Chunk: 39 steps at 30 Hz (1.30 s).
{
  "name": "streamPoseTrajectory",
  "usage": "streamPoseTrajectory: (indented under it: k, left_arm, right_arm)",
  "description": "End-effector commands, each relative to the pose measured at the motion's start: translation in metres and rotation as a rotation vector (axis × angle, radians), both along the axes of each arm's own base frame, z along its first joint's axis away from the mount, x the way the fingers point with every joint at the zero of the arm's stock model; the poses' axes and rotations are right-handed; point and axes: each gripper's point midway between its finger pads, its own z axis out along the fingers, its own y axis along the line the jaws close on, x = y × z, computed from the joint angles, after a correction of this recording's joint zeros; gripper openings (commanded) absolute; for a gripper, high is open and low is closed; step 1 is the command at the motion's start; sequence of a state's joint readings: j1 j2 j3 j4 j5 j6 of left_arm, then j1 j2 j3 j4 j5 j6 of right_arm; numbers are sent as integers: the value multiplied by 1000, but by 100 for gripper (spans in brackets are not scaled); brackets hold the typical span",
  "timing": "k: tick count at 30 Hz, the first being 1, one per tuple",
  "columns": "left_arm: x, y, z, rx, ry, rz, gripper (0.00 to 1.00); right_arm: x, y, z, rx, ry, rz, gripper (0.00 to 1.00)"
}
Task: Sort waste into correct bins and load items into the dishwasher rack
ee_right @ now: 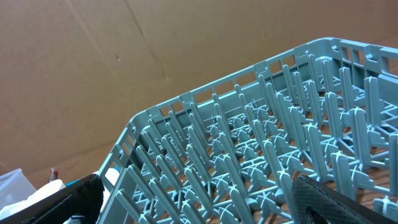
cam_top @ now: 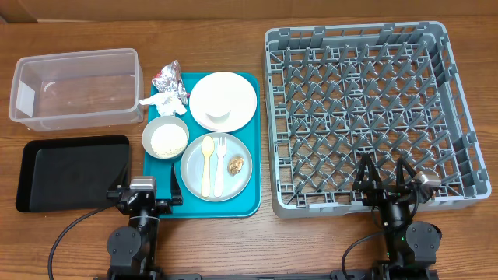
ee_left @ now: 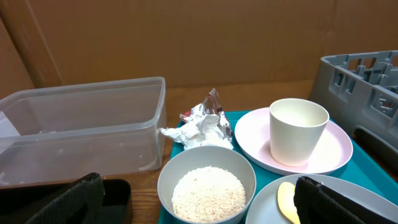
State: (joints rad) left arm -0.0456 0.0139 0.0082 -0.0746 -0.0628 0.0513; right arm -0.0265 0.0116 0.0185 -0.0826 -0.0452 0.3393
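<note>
Two arms sit at the near edge of the wooden surface (cam_top: 233, 245), neither one carrying anything. The left gripper (cam_top: 147, 191) is raised, with its jaws spread wide and empty, one side over the black tray (cam_top: 70, 171) and the other over the near-left corner of the teal tray (cam_top: 250, 167). The right gripper (cam_top: 384, 177) pokes over the near wall of the rack (cam_top: 366, 101), jaws also wide apart with nothing between them. All the dishes are on the teal tray. The white plate (cam_top: 233, 93) is at the back with the white cup (ee_left: 298, 130) standing upright on it. The grey bowl (cam_top: 166, 138) sits front-left of that, holding the rice (ee_left: 208, 193). The grey plate (cam_top: 189, 165) is at the front with the spoon (cam_top: 207, 159) and fork (cam_top: 220, 159) lying side by side on it, and the brown scrap (cam_top: 236, 164) is just right of them. The foil wrapper (cam_top: 167, 78) and tissue (cam_top: 165, 99) look like they're half on the tray's far-left corner, but I can't quite tell from overhead. The clear tub (cam_top: 78, 85) is left of the wrapper, behind the black tray. The rack is off to the right, well apart from the bins.
</note>
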Motion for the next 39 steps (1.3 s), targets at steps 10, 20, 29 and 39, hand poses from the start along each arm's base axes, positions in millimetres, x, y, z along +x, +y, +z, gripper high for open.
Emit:
streamPoseTrajectory:
  k: [10,20,29,39]
  left_arm:
    - [0,0,-1,-14,2,-2,100]
    - [0,0,-1,-14,2,-2,100]
    - [0,0,-1,-14,2,-2,100]
    - [0,0,-1,-14,2,-2,100]
  right_arm:
    - [0,-1,-3,-7,-1,-3,100]
    - [0,-1,-3,-7,-1,-3,100]
    - [0,-1,-3,-7,-1,-3,100]
    - [-7,40,21,132,-60,237,100]
